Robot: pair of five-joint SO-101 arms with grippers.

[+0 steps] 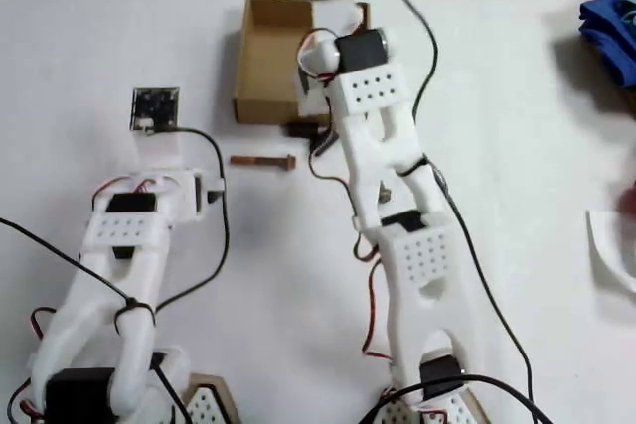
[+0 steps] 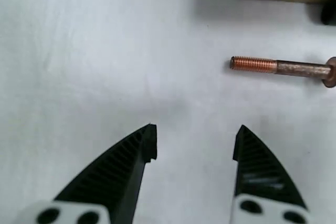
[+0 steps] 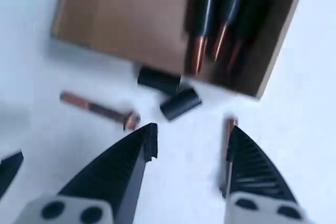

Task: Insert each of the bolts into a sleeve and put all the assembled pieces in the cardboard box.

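Copper bolt (image 1: 263, 161) lies loose mid-frame on the desk (image 1: 517, 126); left tool (image 2: 195, 132) and right tool (image 3: 192, 129) both released. Likely next: grasp it, slide it into a sleeve (image 3: 180, 103).

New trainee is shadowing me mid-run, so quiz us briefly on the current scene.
1. True or false: the left end effector is shut.
2. Where do the two loose sleeves lie? A) inside the cardboard box, B) on the table beside it, C) one in each place.
3. How many assembled pieces lie in the box?
Key: 1 false; 2 B; 3 three.
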